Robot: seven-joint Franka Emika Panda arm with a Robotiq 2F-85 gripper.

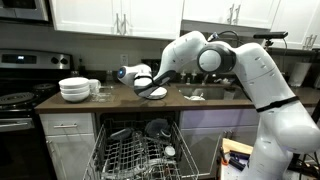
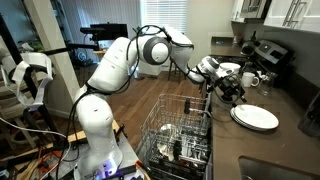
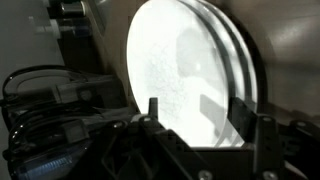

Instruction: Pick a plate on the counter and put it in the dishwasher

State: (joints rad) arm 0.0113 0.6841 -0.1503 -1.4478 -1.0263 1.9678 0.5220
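I have the arm's dark hand (image 3: 208, 112) right over the round white plate (image 3: 185, 70). In the wrist view the plate fills the space beyond the fingers (image 3: 152, 104). Their tips stand well apart, one on each side of the lower part of the disc. They are open with nothing clamped between them. I cannot tell whether a tip touches the rim.

In an exterior view the plate (image 2: 255, 117) lies flat on the dark brown desk (image 2: 288, 140), just beside and below the hand (image 2: 226, 90). Extra rims along one edge in the wrist view suggest more than one plate stacked there. Being round, it has no long axis to line up with. What matters, I think, is that it lies flat, so I need one finger under the rim and one over it.

The open dishwasher with its grey wire rack (image 2: 165, 125) sits below the desk edge, near the plate on the robot's side. In an exterior view the rack (image 1: 110, 150) already holds several dishes, a dark round one among them, though the rest are too small to name. The stack of white bowls (image 1: 75, 89) stands well apart from the hand (image 1: 148, 86), further along the desk.
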